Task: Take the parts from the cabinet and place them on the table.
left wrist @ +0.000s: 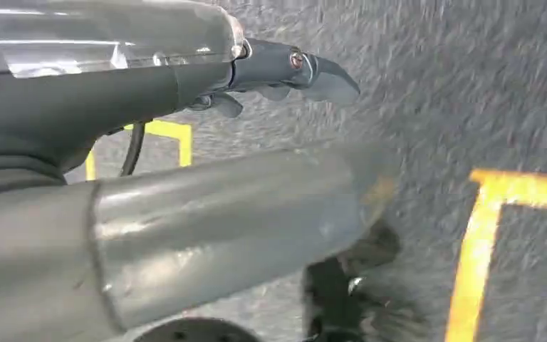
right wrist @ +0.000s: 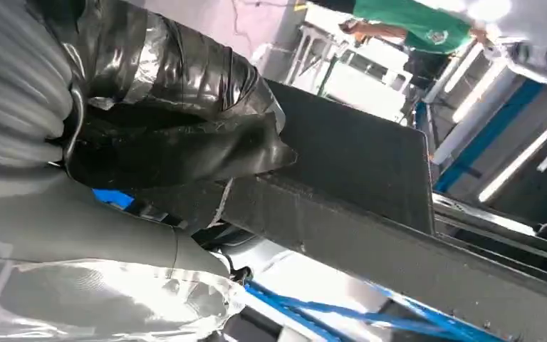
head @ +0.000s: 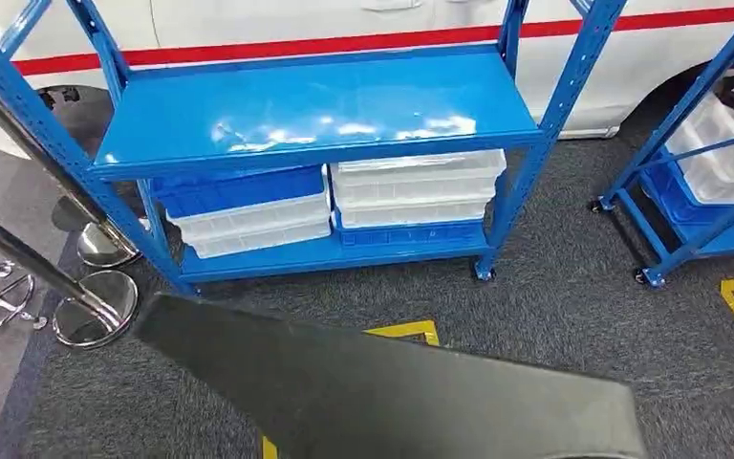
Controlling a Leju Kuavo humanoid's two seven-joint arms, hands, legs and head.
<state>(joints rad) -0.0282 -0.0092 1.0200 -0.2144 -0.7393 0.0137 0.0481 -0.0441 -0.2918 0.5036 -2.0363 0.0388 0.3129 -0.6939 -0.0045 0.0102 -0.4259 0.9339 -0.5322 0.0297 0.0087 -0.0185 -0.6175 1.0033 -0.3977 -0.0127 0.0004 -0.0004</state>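
Where the head view looks down, a flat black panel point(head: 382, 392) spreads across the foreground above grey carpet, before a blue rack point(head: 315, 115) whose lower shelf carries stacked white and blue bins point(head: 330, 206). In the left wrist view the left hand point(left wrist: 285, 71) hangs over carpet marked with yellow tape point(left wrist: 484, 235), fingers loosely apart, holding nothing. In the right wrist view the right hand point(right wrist: 185, 142) clamps the black panel's edge.

right hand point(right wrist: 185, 153) gripping black panel point(right wrist: 370, 214)
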